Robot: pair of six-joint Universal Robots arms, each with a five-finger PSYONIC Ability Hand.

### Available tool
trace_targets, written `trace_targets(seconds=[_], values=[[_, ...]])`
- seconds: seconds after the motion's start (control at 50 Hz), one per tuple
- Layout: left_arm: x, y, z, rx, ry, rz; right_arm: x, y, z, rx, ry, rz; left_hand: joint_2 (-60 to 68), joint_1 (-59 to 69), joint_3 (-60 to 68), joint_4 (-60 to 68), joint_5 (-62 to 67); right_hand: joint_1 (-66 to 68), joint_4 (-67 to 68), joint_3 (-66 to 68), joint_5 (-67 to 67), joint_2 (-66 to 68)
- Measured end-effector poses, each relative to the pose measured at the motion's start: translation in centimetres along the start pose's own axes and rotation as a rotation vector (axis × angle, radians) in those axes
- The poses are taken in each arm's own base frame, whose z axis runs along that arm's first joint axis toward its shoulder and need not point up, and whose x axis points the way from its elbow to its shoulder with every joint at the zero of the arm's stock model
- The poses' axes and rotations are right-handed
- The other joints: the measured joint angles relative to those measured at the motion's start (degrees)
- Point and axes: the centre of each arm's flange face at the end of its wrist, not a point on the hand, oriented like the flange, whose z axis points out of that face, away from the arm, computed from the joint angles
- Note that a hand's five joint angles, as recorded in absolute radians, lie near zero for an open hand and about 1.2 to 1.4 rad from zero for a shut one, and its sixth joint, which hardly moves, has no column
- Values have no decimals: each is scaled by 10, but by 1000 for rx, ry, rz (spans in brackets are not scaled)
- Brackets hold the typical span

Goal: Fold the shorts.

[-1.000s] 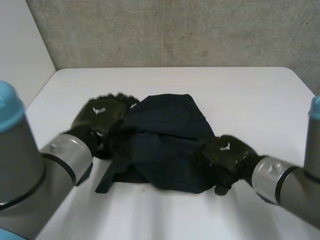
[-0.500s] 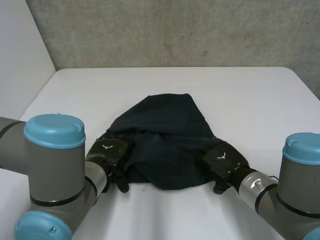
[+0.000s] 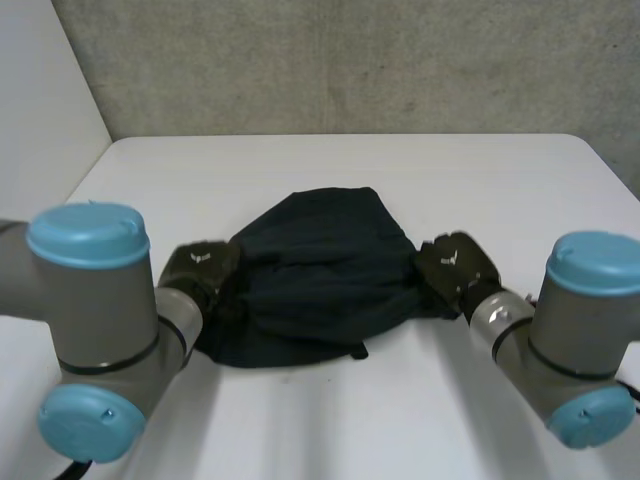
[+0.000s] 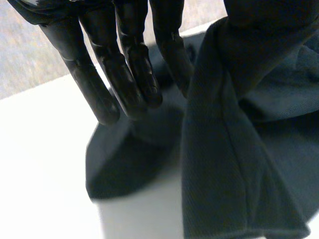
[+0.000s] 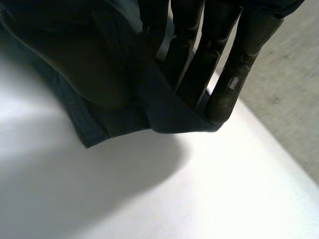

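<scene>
Dark navy shorts (image 3: 315, 275) lie bunched mid-way across the white table (image 3: 300, 170), where our left hand (image 3: 197, 268) and right hand (image 3: 455, 262) each pinch 1 side edge against the thumb with straight, close-set fingers (image 5: 219, 64), we judge so as to carry a fold over.

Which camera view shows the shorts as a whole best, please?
The head view: the shorts lie bundled on the white table with almost their whole outline visible between the left hand and right hand. The left wrist view shows one hanging fold; the right wrist view, one raised edge.
</scene>
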Motion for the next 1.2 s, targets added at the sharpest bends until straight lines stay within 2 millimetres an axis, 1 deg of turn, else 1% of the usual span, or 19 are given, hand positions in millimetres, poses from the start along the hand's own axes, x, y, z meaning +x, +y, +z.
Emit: trace_targets(seconds=[0.1, 0.12, 0.16, 0.18, 0.2, 0.24, 0.26, 0.3, 0.32, 0.4, 0.46, 0.6, 0.72, 0.76, 0.88, 0.98, 1.08, 1.14, 1.2], values=[[0, -29, -5, 80, 13, 13, 16, -24, 2, 45, 29, -4, 11, 5, 11, 11, 12, 3, 0, 0, 0, 0], [0, -53, -12, 141, 29, 33, 28, -45, 0, 79, 48, -7, 15, 6, 15, 14, 14, 3, 0, 0, 0, 0], [0, -66, -16, 175, 38, 46, 31, -51, -2, 86, 52, -8, 15, 6, 15, 14, 14, 3, 0, 0, 0, 0], [-1, -94, -27, 250, 52, 74, 47, -80, -9, 132, 75, -11, 16, 7, 15, 14, 14, 4, 1, 0, 0, 0], [-1, -94, -27, 250, 52, 74, 47, -80, -9, 132, 75, -11, 16, 7, 15, 14, 14, 4, 1, 0, 0, 0], [-3, -139, -49, 369, 61, 113, 81, -147, -35, 240, 126, -9, 16, 9, 15, 14, 14, 4, 2, 1, 0, 0], [-4, -153, -57, 405, 61, 123, 88, -162, -43, 267, 138, -8, 16, 10, 15, 14, 14, 4, 2, 1, 0, 0], [-5, -168, -67, 448, 59, 132, 96, -178, -51, 295, 151, -8, 17, 10, 15, 14, 14, 4, 2, 0, 0, 0], [-8, -190, -82, 504, 53, 140, 107, -202, -65, 345, 175, -9, 17, 10, 15, 14, 14, 4, 2, 1, 0, 0], [-15, -235, -120, 635, 33, 142, 129, -251, -99, 460, 232, -25, 17, 10, 15, 14, 14, 4, 2, 0, 0, 0], [-20, -254, -138, 692, 21, 138, 138, -271, -118, 512, 256, -37, 17, 10, 15, 14, 14, 6, 2, 1, 0, 0], [-20, -253, -132, 664, 21, 138, 135, -267, -114, 468, 207, -33, 7, 10, 13, 5, 13, 6, 2, 9, 6, 0], [-13, -218, -90, 510, 43, 152, 115, -224, -76, 300, 100, 10, 4, 10, 12, 2, 12, 6, 2, 9, 6, 0], [-6, -180, -50, 364, 65, 163, 96, -185, -47, 166, 23, 42, 4, 10, 12, 2, 12, 6, 2, 9, 6, 0], [6, -111, 25, 141, 95, 175, 66, -118, 2, -33, -68, 91, 4, 10, 12, 2, 12, 6, 2, 9, 6, 0], [10, -84, 70, 107, 92, 173, 61, -92, 32, -49, -28, 113, 6, 10, 13, 5, 14, 6, 2, 9, 6, 0], [7, -99, 92, 216, 64, 158, 71, -98, 49, 51, 54, 127, 6, 10, 14, 5, 14, 6, 2, 9, 6, 0], [-1, -145, 101, 446, 13, 135, 93, -129, 58, 253, 161, 122, 14, 10, 16, 13, 14, 6, 2, 9, 6, 0], [-11, -199, 89, 700, -41, 107, 121, -177, 54, 516, 281, 87, 16, 11, 16, 14, 14, 6, 2, 9, 6, 0]])
